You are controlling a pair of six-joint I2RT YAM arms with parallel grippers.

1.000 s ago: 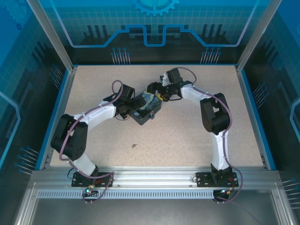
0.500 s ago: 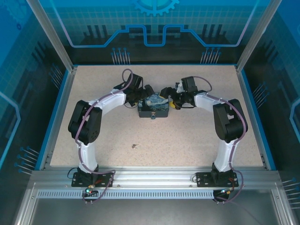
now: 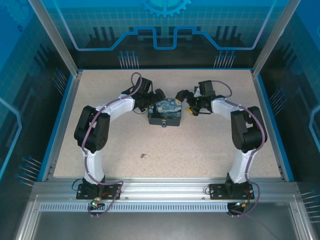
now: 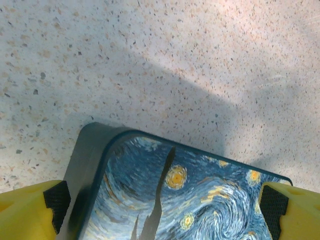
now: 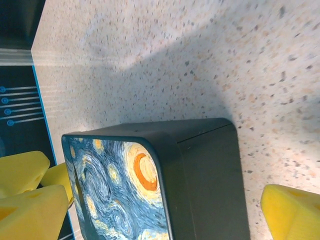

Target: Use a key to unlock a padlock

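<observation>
The dark blue swirl-printed box (image 3: 165, 113) sits mid-table with its lid closed. My left gripper (image 3: 158, 96) is at its far left corner, open; its yellow fingertips (image 4: 27, 212) stand wide on either side of the lid (image 4: 190, 200). My right gripper (image 3: 186, 101) is at the far right corner, also open, with the box's dark side wall (image 5: 212, 180) between its yellow fingers (image 5: 295, 212). A tiny pale speck, the key (image 3: 143, 156), lies alone on the table nearer the arm bases. A small metal bit (image 3: 163, 123) hangs on the box's near wall; whether it is the padlock is too small to tell.
The speckled beige table (image 3: 210, 145) is bounded by blue side rails (image 3: 270, 120) and transparent walls. Both arms arch in from the near edge towards the box.
The box went from skewed to square on the table. Both grippers drew back off its lid to the far corners, and most of the printed lid now shows.
</observation>
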